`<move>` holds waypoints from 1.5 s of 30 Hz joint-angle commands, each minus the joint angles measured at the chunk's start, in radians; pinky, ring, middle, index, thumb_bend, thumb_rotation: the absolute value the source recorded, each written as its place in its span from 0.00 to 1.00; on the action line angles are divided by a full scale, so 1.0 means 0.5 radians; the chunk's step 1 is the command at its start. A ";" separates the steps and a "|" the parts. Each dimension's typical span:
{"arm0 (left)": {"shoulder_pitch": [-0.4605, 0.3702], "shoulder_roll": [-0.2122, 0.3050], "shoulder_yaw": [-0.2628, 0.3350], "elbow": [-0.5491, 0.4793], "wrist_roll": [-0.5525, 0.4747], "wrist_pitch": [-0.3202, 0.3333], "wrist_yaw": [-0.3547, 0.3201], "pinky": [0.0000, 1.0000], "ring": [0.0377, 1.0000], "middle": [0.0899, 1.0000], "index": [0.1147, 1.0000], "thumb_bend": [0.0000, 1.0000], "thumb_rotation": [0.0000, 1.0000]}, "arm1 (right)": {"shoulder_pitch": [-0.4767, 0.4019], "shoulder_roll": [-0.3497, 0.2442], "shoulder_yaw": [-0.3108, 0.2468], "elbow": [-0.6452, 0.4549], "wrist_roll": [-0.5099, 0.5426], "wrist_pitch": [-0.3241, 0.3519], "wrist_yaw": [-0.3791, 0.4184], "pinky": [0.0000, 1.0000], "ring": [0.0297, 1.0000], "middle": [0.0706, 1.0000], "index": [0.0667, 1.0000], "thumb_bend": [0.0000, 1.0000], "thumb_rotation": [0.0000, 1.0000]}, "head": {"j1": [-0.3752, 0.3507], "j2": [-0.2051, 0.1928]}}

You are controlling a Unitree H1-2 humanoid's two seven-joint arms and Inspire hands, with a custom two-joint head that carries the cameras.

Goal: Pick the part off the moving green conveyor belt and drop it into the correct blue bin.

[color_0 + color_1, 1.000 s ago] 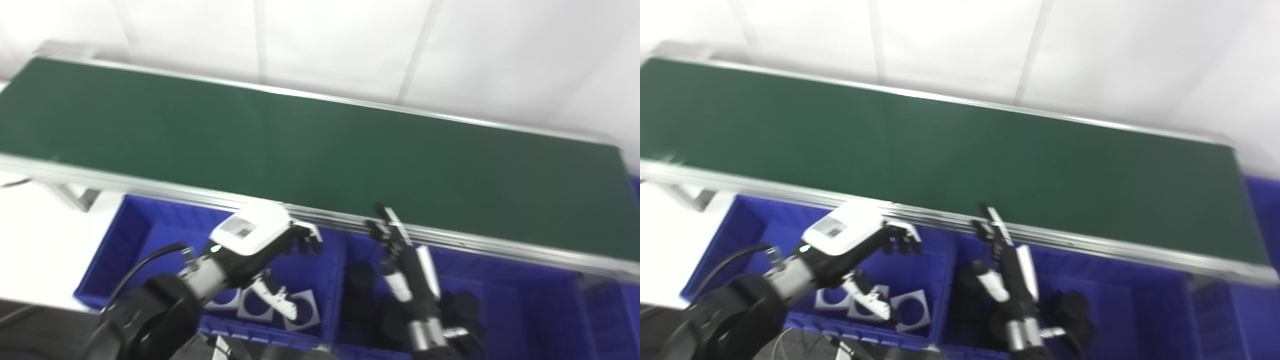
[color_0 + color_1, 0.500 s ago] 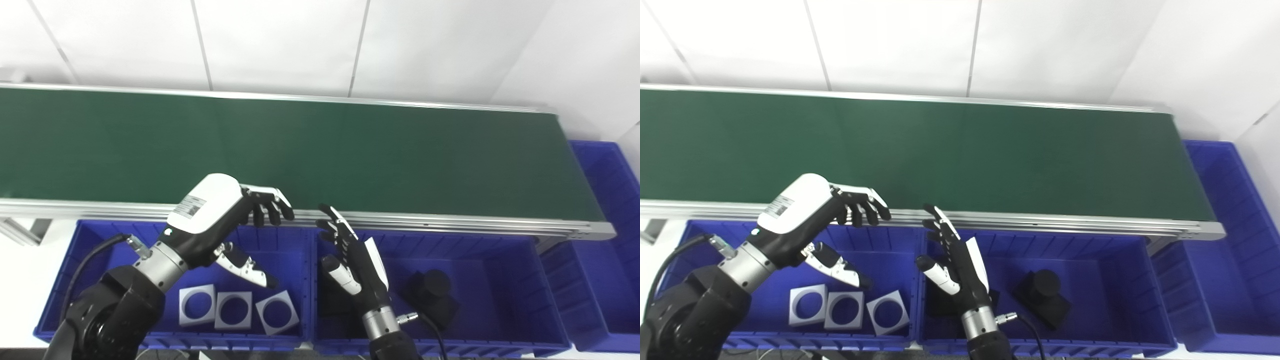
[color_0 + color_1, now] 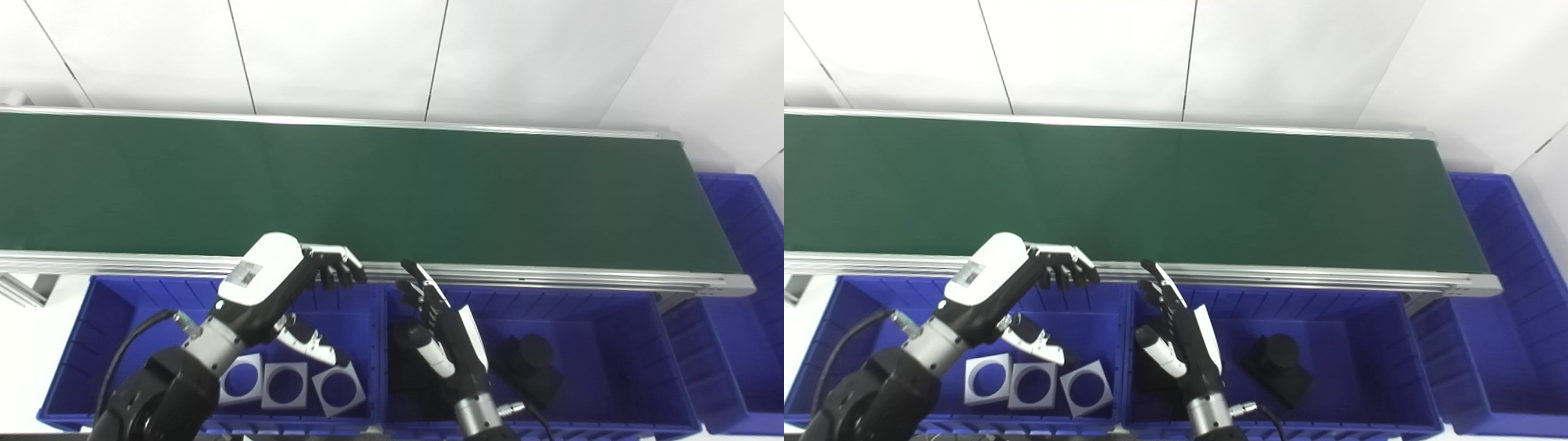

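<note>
1. Right now the green conveyor belt (image 3: 392,190) shows bare along all of its visible length; I see no part on it, so there is nothing yet to say about which way a part lies or how its long axis runs.
2. My left hand (image 3: 278,288) hovers over the belt's near rail (image 3: 551,278), fingers curled loosely, thumb spread, holding nothing.
3. My right hand (image 3: 444,321) stands edge-up over the middle blue bin (image 3: 612,300), fingers straight and spread, also empty.
4. Both hands sit just beside the near rail, left hand over the left blue bin (image 3: 122,300), which holds three grey square frames (image 3: 288,386); the middle bin holds black blocks (image 3: 533,364).
5. I judge this a waiting stage: whichever side a part comes from decides which hand is nearer, and its shape decides the bin.
6. A third bin (image 3: 741,208) sits beyond the belt's right end.
</note>
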 commanded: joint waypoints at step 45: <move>0.204 -0.303 0.116 0.334 -1.012 -0.233 0.186 0.78 0.85 0.87 0.82 0.76 0.39 | 0.117 0.042 0.023 -0.102 0.007 -0.340 -0.057 0.92 0.92 0.96 0.94 0.88 1.00 | 0.126 -0.138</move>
